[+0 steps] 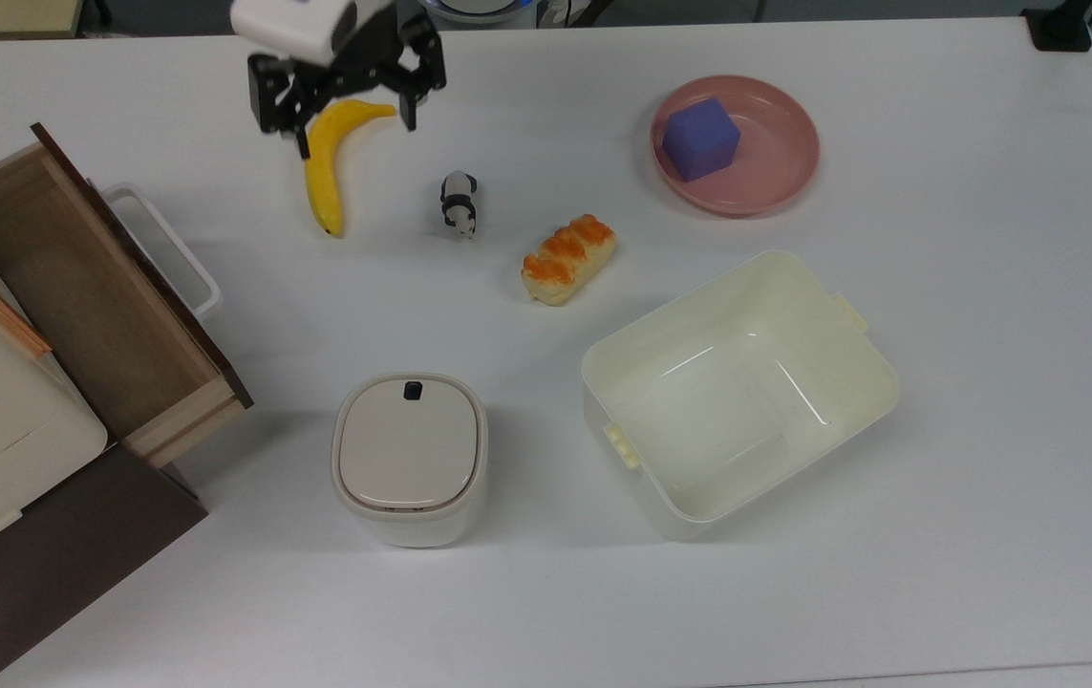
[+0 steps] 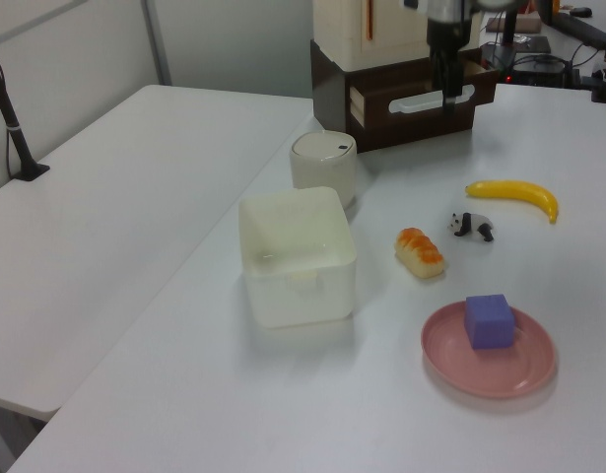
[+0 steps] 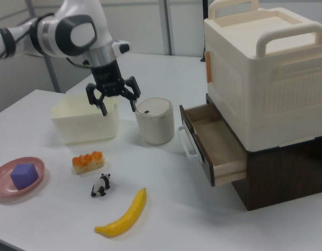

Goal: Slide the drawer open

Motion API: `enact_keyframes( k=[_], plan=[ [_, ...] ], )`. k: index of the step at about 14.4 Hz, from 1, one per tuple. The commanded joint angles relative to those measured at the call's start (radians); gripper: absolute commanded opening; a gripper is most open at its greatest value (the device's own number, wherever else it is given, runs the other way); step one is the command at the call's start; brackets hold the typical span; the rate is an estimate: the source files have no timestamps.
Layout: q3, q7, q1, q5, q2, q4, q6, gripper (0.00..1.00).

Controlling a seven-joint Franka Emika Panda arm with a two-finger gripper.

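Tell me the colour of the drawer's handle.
White: the handle is a white bar on the drawer's dark brown front, clearest in the right view.

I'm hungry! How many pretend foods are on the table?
2. The yellow plastic banana lies under the black tool in the top view. The orange-topped toy bread roll sits between the little panda figure and the cream plastic tub. The drawer's visible inside holds none.

no readable text, no labels, no brand names, no numbers, no signs on anything in the top view, left view or right view
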Motion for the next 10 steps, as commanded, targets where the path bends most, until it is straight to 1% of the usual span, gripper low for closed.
enact_keyframes(
  k=[1, 4, 5, 6, 8, 10],
  plan=[
    [-0.007, 0.211, 0.038, 0.038, -0.018, 0.033, -0.046, 1.00],
    [-0.007, 0.404, 0.048, 0.043, -0.028, 0.047, -0.048, 1.00],
    [-0.008, 0.496, 0.049, 0.056, -0.029, 0.049, -0.046, 1.00],
    [-0.008, 0.537, 0.049, 0.066, -0.029, 0.059, -0.046, 1.00],
    [-0.010, 0.559, 0.041, 0.078, -0.034, 0.067, -0.066, 1.00],
    [-0.025, 0.559, 0.037, 0.141, -0.040, 0.068, -0.109, 1.00]
  ],
)
